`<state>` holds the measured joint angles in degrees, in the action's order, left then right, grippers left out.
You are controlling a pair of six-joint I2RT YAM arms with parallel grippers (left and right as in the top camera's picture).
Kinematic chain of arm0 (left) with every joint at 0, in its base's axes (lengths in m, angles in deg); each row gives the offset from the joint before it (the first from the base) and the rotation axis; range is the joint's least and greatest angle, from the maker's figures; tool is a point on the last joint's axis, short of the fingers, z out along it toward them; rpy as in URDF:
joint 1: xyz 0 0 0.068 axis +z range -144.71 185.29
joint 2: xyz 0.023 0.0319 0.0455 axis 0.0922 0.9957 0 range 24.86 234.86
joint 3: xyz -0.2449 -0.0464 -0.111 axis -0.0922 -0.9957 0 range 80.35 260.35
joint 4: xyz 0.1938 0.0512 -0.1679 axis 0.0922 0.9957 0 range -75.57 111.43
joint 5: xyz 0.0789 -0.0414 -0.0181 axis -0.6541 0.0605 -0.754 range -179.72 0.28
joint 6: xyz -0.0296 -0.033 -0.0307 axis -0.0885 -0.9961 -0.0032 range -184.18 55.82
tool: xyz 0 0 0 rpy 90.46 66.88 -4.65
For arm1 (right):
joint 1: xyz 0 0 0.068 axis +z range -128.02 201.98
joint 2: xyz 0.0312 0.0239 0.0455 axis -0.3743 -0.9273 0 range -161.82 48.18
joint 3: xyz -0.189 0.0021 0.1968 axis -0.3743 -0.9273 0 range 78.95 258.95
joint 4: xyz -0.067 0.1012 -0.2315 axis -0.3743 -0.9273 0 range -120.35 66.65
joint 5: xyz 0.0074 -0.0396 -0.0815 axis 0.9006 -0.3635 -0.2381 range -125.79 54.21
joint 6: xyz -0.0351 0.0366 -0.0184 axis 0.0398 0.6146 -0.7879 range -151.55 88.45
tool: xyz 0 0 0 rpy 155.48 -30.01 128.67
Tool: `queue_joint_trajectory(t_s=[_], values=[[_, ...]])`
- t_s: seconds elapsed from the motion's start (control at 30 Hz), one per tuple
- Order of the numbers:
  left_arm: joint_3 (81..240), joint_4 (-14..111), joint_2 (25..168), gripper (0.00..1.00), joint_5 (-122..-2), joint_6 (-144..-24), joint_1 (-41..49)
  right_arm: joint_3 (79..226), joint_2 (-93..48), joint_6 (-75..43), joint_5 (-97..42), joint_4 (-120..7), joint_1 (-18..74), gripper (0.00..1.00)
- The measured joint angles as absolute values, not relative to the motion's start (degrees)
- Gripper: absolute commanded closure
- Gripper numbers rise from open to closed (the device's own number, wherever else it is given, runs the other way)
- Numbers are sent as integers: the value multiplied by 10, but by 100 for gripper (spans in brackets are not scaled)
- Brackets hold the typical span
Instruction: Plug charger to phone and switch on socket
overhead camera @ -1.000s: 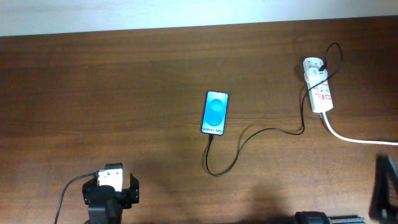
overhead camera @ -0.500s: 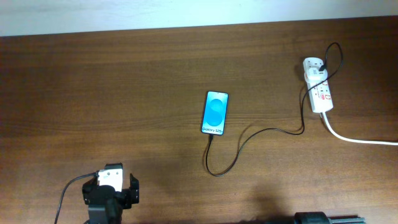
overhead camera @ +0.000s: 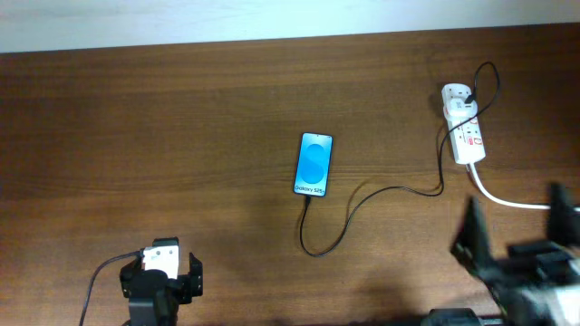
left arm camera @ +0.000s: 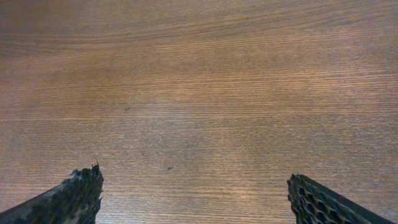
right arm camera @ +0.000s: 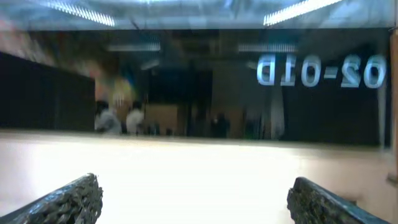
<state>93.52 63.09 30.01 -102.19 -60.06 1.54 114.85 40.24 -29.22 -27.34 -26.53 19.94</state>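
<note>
Overhead, charger (overhead camera: 390, 189) runs from phone (overhead camera: 314, 164) to socket (overhead camera: 463, 124); left tool (left arm camera: 194, 182) and right tool (right arm camera: 194, 186) gape empty.

My left arm (overhead camera: 159, 285) sits at the near left edge of the overhead view. Its left gripper (left arm camera: 194, 183) points downward, fingers (left arm camera: 74, 193) spread wide, nothing between them. My right arm (overhead camera: 535, 267) shows blurred at the near right. Its right gripper (right arm camera: 193, 186) aims roughly level, fingers (right arm camera: 68, 199) wide apart, holding nothing.
</note>
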Motion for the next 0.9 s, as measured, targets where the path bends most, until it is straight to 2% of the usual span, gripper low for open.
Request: queue_joint_trajectory(t_s=[0.17, 0.3, 0.47, 0.67, 0.9], values=[[935, 631, 300, 1, -1022, -601, 15, 1018, 402, -292, -274, -253, 199, 1], [935, 631, 300, 1, -1022, -601, 15, 1004, 402, -292, -274, -323, 199, 1], [935, 631, 300, 1, -1022, -601, 15, 1000, 402, -292, -302, -332, 199, 2], [935, 631, 300, 1, -1022, -601, 15, 873, 420, -292, -322, -245, 199, 1], [935, 631, 300, 1, -1022, -601, 15, 831, 473, -293, -347, -252, 199, 2]])
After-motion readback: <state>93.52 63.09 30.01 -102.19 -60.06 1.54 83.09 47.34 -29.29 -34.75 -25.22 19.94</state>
